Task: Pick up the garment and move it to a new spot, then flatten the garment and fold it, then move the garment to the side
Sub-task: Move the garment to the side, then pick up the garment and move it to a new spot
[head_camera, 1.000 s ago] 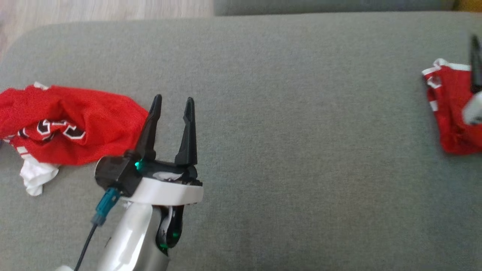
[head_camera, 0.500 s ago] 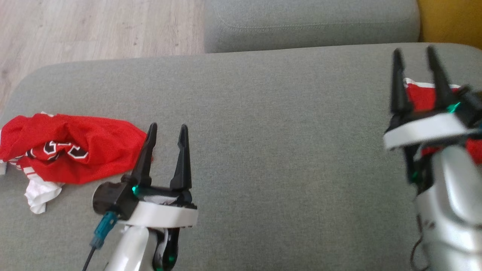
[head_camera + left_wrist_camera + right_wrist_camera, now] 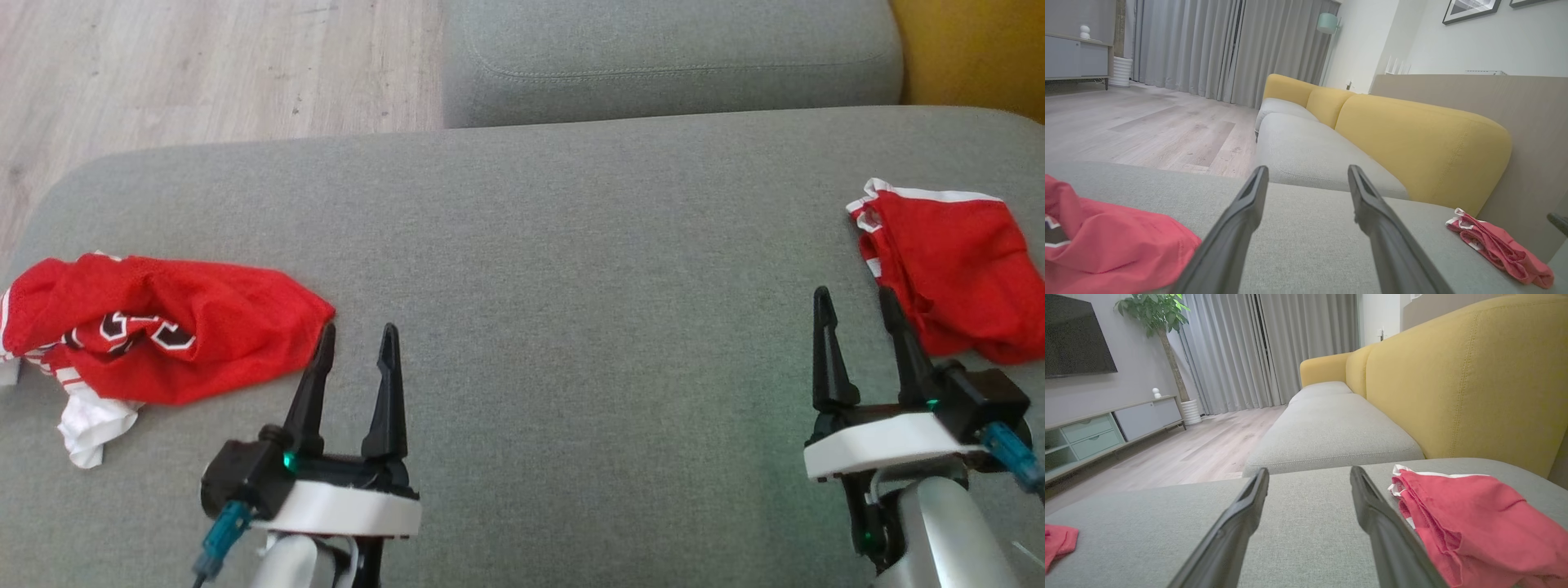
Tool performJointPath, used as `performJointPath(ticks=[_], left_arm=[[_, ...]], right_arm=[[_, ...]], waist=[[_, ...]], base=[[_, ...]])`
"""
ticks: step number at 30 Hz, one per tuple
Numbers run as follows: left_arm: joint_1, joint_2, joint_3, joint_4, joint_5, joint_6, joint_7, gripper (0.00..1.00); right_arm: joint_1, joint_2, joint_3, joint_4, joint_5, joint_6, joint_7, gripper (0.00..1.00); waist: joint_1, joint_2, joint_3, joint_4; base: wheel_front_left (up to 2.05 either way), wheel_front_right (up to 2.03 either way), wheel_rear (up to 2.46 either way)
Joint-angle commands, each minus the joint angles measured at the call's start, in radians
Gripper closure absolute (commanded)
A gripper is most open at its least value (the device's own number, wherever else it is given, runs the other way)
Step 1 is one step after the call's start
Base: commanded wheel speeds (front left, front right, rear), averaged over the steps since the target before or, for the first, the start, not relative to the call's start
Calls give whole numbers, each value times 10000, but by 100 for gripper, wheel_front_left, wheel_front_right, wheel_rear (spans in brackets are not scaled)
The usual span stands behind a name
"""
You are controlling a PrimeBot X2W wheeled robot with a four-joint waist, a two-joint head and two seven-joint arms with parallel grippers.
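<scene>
Big grey cushion (image 3: 571, 286) with a crumpled jersey (image 3: 204, 327) bunched just outside the left fingers (image 3: 314, 384) and a smaller folded garment (image 3: 955, 269) just past the right fingers (image 3: 826, 359), both pairs spread wide and empty, so I'd guess the folded one's parked aside on purpose and the jersey's next.

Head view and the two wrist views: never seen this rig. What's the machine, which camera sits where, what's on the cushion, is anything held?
It is a wheeled robot with two arms, each ending in a two-fingered gripper. The head view looks down from the robot's head: the left gripper is at lower left and the right gripper at lower right, both open. Each wrist view looks along that arm's own two fingers. On the grey sofa cushion lie a crumpled red jersey near the left gripper and a folded red garment with white trim beside the right gripper. Nothing is held.
</scene>
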Motion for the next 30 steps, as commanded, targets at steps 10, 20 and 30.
performJointPath(ticks=[10,20,30], left_arm=[[-68,33,471,-508,212,-44,-63,0],[-158,33,519,-420,315,-12,-63,0],[159,33,836,-332,457,46,-63,0]], right_arm=[[-153,34,322,-774,123,67,-134,0],[67,35,438,-724,296,67,-135,0],[306,35,1216,-627,571,67,-135,0]], waist=[[1,0,-26,-154],[1,0,-112,269],[1,0,-474,1389]], base=[[0,0,0],[0,0,0],[0,0,0]])
